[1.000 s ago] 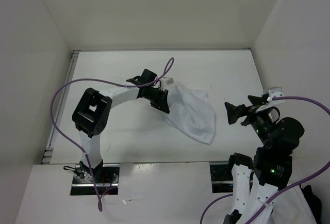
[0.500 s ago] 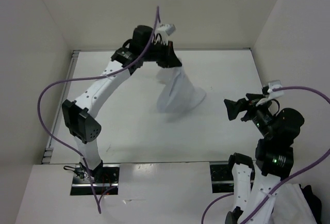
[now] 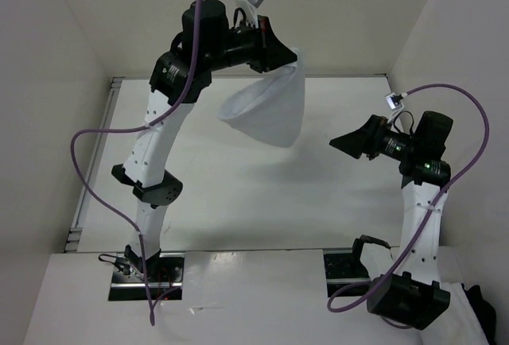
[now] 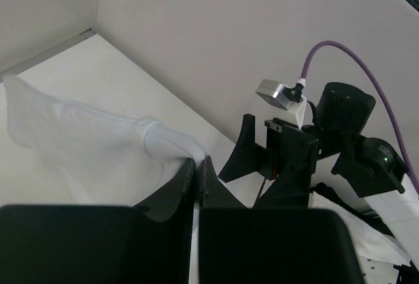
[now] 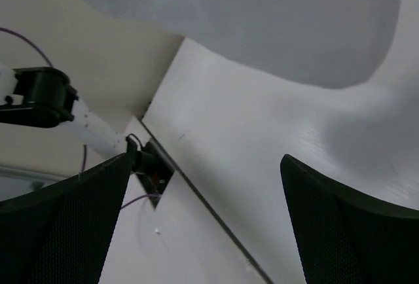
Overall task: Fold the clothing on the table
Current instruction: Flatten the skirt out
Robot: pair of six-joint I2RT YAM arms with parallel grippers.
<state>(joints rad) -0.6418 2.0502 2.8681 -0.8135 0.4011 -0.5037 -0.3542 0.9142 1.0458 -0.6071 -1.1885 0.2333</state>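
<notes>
Aloft, left end effector (image 3: 292, 56), pinching clothing (image 3: 266, 110)

Top: high behind bases, looking down onto worktop (image 3: 238, 194). Left wrist: along left tool (image 4: 198, 165) toward right arm (image 4: 344, 127). Right wrist: under clothing (image 5: 262, 16), facing left arm (image 5: 46, 97). All views share clothing.

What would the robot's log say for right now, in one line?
left pincer: shut on clothing | clothing: hanging in air above table | right pincer: open, empty | fold: not yet done
</notes>
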